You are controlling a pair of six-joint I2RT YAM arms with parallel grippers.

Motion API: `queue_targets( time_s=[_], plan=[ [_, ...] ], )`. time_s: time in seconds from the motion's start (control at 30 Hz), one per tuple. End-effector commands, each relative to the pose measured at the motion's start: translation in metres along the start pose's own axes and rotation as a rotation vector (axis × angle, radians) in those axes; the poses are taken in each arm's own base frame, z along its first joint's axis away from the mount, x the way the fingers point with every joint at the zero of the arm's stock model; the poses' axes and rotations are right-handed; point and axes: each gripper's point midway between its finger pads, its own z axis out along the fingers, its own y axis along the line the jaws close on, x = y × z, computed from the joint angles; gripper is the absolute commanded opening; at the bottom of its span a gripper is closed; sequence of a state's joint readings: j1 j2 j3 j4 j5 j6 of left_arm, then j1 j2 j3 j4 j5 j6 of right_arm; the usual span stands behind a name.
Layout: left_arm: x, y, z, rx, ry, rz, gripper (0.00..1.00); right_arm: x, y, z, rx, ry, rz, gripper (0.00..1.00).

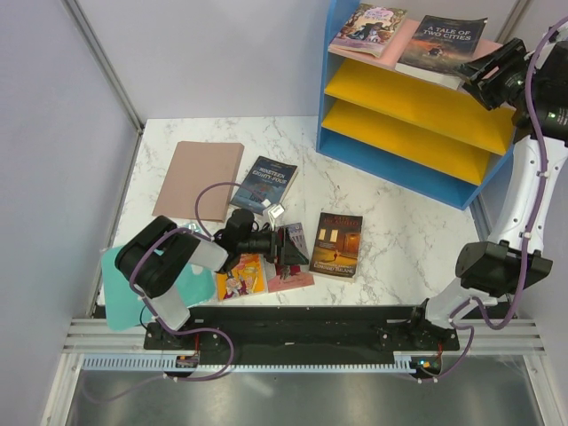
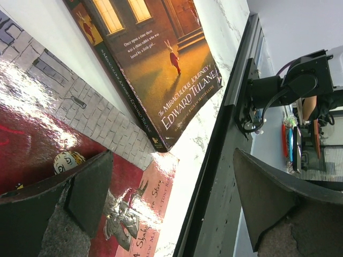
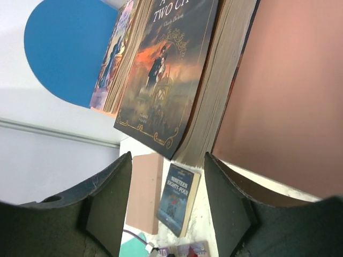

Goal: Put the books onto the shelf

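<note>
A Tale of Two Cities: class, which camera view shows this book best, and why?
Top external: A Tale of Two Cities shows its full title, lying atop the shelf. Right wrist crops the title, showing page edges. Left wrist misses it.

Two books lie on top of the shelf (image 1: pixel 390 170): a purple book (image 1: pixel 367 25) and A Tale of Two Cities (image 1: pixel 439 40), with the right pincer (image 1: pixel 470 82) at its right corner. On the table (image 1: pixel 399 231), the left pincer (image 1: pixel 291 246) hovers over a yellow book (image 1: pixel 235 282) and a pink-red book (image 1: pixel 293 280). A brown book (image 1: pixel 337 244) lies just right of them and Nineteen Eighty-Four (image 1: pixel 264 183) lies behind.
</note>
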State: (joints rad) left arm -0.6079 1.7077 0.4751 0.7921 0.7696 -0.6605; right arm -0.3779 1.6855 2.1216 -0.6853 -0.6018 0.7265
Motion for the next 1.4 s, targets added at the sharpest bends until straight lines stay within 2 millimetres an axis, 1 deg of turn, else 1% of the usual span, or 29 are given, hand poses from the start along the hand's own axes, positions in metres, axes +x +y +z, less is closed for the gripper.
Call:
queue_targets(
  time_s=[0.0,0.03,0.1,0.13,0.2,0.23,0.3,0.33,0.4,0.43,0.5,0.53,0.6,0.63,0.7,0.73,0.8,0.83,0.9,0.93,0.97,1.0,1.03,1.07,1.13,1.23,1.27,1.33,1.37],
  plan=[
    [-0.009,-0.012,0.002,0.042,-0.016,0.053,1.0,-0.018,0.019,-0.04,0.053,-0.126,-0.119,0.64],
    [-0.009,-0.013,0.002,0.044,-0.016,0.054,1.0,-0.018,0.024,-0.051,0.058,-0.147,-0.159,0.63],
    [-0.01,-0.015,0.001,0.044,-0.014,0.056,1.0,-0.013,0.017,-0.063,0.112,-0.159,-0.188,0.64],
    [-0.012,-0.016,0.001,0.041,-0.015,0.064,1.0,-0.005,0.019,-0.077,0.122,-0.165,-0.205,0.64],
    [-0.019,-0.017,-0.001,0.017,-0.034,0.077,1.0,0.01,0.015,-0.089,0.133,-0.155,-0.24,0.64],
    [-0.02,-0.013,0.0,-0.014,-0.018,0.063,1.0,0.03,0.009,-0.098,0.143,-0.128,-0.236,0.64],
    [-0.027,-0.004,0.0,-0.09,-0.023,0.056,1.0,0.055,-0.002,-0.105,0.154,-0.092,-0.241,0.63],
    [-0.029,0.001,0.001,-0.127,-0.001,0.048,1.0,0.089,-0.016,-0.108,0.153,-0.035,-0.223,0.61],
    [-0.032,0.01,0.003,-0.176,0.013,0.042,1.0,0.119,-0.035,-0.109,0.153,0.006,-0.207,0.59],
    [-0.037,0.011,0.005,-0.189,0.021,0.039,1.0,0.153,-0.06,-0.111,0.173,0.064,-0.179,0.59],
    [-0.041,0.011,0.01,-0.182,0.035,0.036,1.0,0.182,-0.082,-0.111,0.184,0.119,-0.169,0.59],
    [-0.045,0.014,0.016,-0.186,0.041,0.022,1.0,0.21,-0.102,-0.111,0.195,0.173,-0.143,0.59],
    [-0.047,0.016,0.021,-0.188,0.056,0.007,1.0,0.233,-0.115,-0.112,0.189,0.215,-0.13,0.59],
    [-0.05,0.019,0.027,-0.193,0.06,-0.001,1.0,0.252,-0.128,-0.115,0.198,0.25,-0.116,0.59],
    [-0.049,0.024,0.033,-0.199,0.081,-0.025,1.0,0.269,-0.134,-0.116,0.176,0.277,-0.1,0.59],
    [-0.052,0.025,0.039,-0.197,0.089,-0.033,1.0,0.287,-0.145,-0.116,0.187,0.316,-0.067,0.59],
    [-0.048,0.03,0.045,-0.22,0.12,-0.055,1.0,0.303,-0.147,-0.114,0.15,0.34,-0.049,0.6],
    [-0.051,0.028,0.052,-0.225,0.125,-0.037,1.0,0.321,-0.159,-0.115,0.165,0.373,-0.004,0.59],
    [-0.038,0.036,0.058,-0.267,0.182,-0.048,1.0,0.337,-0.163,-0.11,0.139,0.393,0.005,0.59],
    [-0.039,0.033,0.066,-0.27,0.191,-0.032,1.0,0.353,-0.173,-0.111,0.153,0.424,0.031,0.59],
    [-0.034,0.037,0.07,-0.286,0.209,-0.037,1.0,0.356,-0.173,-0.107,0.141,0.415,0.039,0.59],
    [-0.028,0.039,0.072,-0.307,0.23,-0.05,1.0,0.366,-0.173,-0.106,0.133,0.439,0.043,0.59],
    [-0.028,0.038,0.076,-0.32,0.232,-0.042,1.0,0.379,-0.181,-0.106,0.151,0.458,0.056,0.59],
    [-0.026,0.041,0.076,-0.343,0.235,-0.049,1.0,0.38,-0.18,-0.102,0.143,0.447,0.06,0.59],
    [-0.021,0.049,0.074,-0.4,0.248,-0.072,1.0,0.399,-0.185,-0.102,0.142,0.49,0.074,0.59],
    [-0.016,0.058,0.071,-0.461,0.263,-0.105,1.0,0.418,-0.187,-0.097,0.132,0.526,0.102,0.59],
    [-0.014,0.059,0.071,-0.467,0.272,-0.112,1.0,0.418,-0.187,-0.093,0.121,0.514,0.094,0.59],
    [-0.011,0.058,0.074,-0.461,0.287,-0.122,1.0,0.432,-0.194,-0.093,0.146,0.54,0.107,0.59],
    [-0.01,0.057,0.075,-0.457,0.292,-0.124,1.0,0.431,-0.199,-0.09,0.159,0.521,0.102,0.59]
  ],
)
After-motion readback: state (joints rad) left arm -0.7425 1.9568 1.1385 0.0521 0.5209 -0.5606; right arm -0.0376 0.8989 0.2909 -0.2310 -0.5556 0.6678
